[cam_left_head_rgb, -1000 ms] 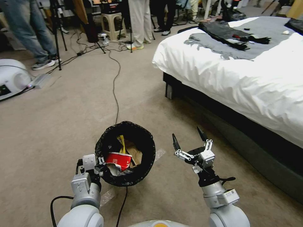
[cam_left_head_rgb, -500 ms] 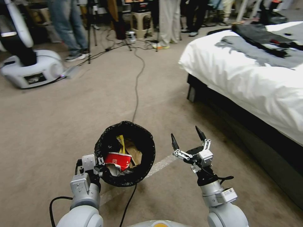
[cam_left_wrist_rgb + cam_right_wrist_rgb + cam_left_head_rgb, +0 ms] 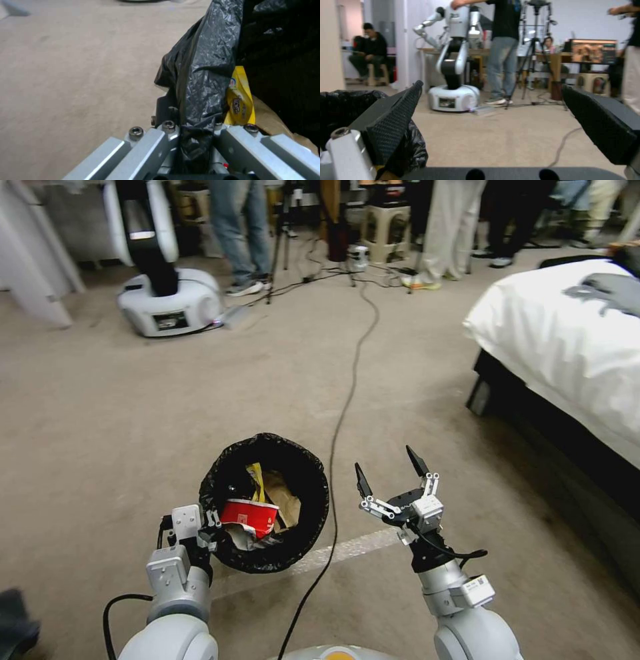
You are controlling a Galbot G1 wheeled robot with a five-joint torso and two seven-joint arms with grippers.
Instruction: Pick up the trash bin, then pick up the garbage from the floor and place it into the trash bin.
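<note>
While the carpeted floor [image 3: 133, 400] ahead lies bare of litter as far as the head view reaches, the job looks to be between pickups: the bin is in hand and the robot seems to be searching for more garbage. A bed [image 3: 567, 333] with white bedding stands off to the right, and another white robot [image 3: 167, 300] sits well ahead on the left. A black cable [image 3: 347, 400] runs down the floor between the arms; it is not litter.

The bin [image 3: 267, 503], lined with a black bag, hangs low at front left. The left pincer [image 3: 203, 533] is clamped on its near rim, and in the left wrist view the bag's fold [image 3: 196, 100] is nipped between the closed jaws. Inside lie a red carton [image 3: 250, 517], brown paper [image 3: 287, 503] and a yellow wrapper [image 3: 238, 100].

The right pincer [image 3: 392, 477] is held just right of the bin, spread wide and holding nothing.

Next, I judge, the floor must be scanned until litter is found, the bin kept level, and the free pincer lowered only onto real litter, clear of the cable.
</note>
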